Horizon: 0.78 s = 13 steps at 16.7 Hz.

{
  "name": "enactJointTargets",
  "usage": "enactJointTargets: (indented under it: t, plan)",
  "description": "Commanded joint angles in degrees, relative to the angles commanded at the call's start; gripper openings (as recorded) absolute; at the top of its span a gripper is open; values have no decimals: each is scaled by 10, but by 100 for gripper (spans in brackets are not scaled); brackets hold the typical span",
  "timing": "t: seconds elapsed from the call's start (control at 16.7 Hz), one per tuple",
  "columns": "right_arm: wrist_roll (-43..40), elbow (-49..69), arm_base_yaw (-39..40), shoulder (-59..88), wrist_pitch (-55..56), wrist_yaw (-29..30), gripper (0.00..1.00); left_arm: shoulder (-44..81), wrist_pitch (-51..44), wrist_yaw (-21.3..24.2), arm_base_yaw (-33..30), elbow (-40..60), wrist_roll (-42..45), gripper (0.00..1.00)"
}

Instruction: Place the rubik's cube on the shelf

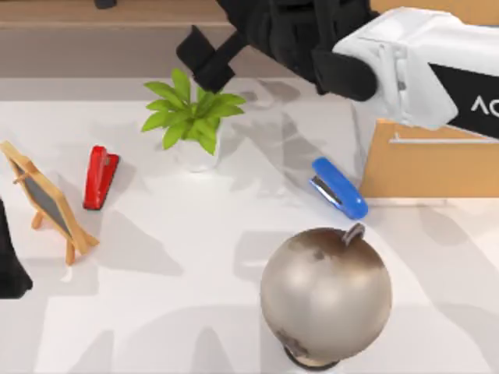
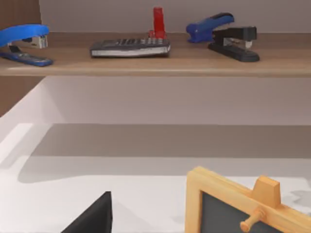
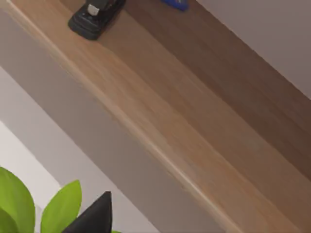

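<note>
Shelf (image 1: 117,14) runs along the table's far edge, and my right gripper (image 1: 204,64) hangs just in front of it, above the potted plant (image 1: 192,117); whether its fingers are spread or pressed together I cannot tell. From my right wrist I see bare shelf board (image 3: 184,126) and a black stapler (image 3: 95,15). My left arm (image 1: 12,269) sits parked at the table's left edge beside the small chalkboard (image 1: 47,201)
</note>
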Motion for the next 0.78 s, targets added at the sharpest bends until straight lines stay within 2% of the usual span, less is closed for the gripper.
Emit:
enactJointTargets:
  t: [0.18,0.42,0.6,0.78]
  plan:
    - [112,165,-23,41,-277,-24,100,0,0,0,0,0,0,100]
    - [208,326,-108,109,-566,-64,100,0,0,0,0,0,0,100]
    - [265,412,-195,174,-718,-89,100,0,0,0,0,0,0,100]
    - [309,484,-276,246,-817,-111,100,0,0,0,0,0,0,100]
